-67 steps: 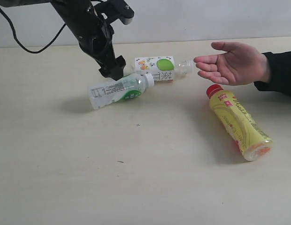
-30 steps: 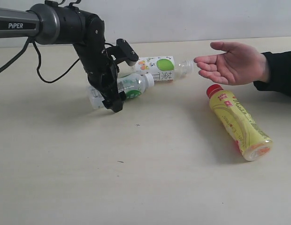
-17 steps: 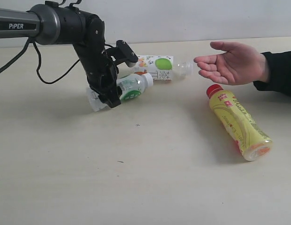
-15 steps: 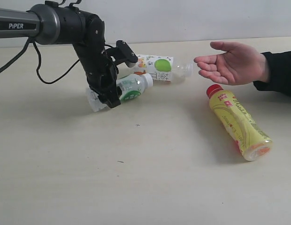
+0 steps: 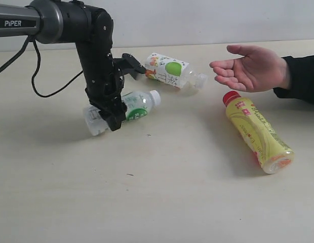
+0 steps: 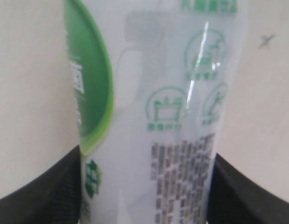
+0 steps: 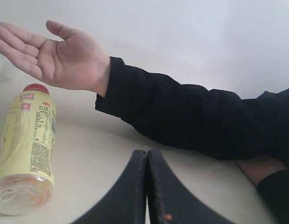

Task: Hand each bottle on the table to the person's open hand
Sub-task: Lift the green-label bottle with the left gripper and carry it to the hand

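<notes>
Readable writing: white "PiPER" on the grey tube of the black left arm (image 5: 17,23). The clear plastic bottle with a green-and-white label and white cap (image 5: 135,106) shows, in the left wrist view, a green swoosh, green outline pictograms and a block of dark fine print, all too blurred to read. The clear plastic bottle with a white label bearing a green disc (image 5: 169,72) has dark characters beside the disc and orange fruit art at its base end; the characters read 茶π. The yellow plastic bottle with a red cap (image 5: 257,134) has a small red patch with white lettering below the cap and columns of fine print, not legible in either view. Left gripper (image 5: 115,109): clamped across the white-capped bottle's body nearer the base, black fingers (image 6: 37,191) pressing on either side. That bottle's long axis runs left to right, cap end to the right and higher; whether its base touches the pale beige table (image 5: 172,197) I cannot tell. The green-disc bottle lies on the table behind the gripper, neck aimed right at the bare open hand, palm up (image 5: 253,68), near its fingertips but apart. The yellow bottle lies just in front of the hand, cap toward it. Right gripper (image 7: 147,186): fingers pressed together, nothing between, well above the table near the black sleeve (image 7: 182,116).
</notes>
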Robot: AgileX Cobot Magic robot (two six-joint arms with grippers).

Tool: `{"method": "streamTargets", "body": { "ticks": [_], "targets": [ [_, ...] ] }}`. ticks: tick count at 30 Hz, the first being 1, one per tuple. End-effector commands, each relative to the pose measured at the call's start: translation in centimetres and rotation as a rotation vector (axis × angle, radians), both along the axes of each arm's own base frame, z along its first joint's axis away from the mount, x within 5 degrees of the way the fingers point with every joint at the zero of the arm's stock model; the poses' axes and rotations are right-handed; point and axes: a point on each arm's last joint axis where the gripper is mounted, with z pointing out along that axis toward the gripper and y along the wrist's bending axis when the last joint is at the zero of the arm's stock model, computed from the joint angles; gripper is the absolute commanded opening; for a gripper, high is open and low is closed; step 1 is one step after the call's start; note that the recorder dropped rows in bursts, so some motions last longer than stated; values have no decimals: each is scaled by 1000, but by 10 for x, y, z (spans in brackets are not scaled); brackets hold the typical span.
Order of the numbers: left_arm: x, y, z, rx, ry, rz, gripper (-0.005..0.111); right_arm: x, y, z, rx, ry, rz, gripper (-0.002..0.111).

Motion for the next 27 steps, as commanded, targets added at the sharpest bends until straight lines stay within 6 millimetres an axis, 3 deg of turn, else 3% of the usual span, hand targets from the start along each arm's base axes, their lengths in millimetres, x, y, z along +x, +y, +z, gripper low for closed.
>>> {"method": "streamTargets", "body": {
  "ticks": [1, 11, 18, 23, 27],
  "targets": [
    [-19, -19, 31, -97, 34, 23, 0, 0, -1, -1, -16, -4, -5, 0],
    [-69, -67, 104, -313, 15, 173, 0, 0, -1, -1, -16, -4, -5, 0],
    [-94, -117, 156, -865, 202, 390, 0, 0, -1, -1, -16, -4, -5, 0],
    [-97, -146, 174, -1114, 122, 529, 0, 0, -1, -1, -16, -4, -5, 0],
    [-98, -166, 175, -1247, 50, 684, 0, 0, -1, -1, -16, -4, -5, 0]
  ]
}}
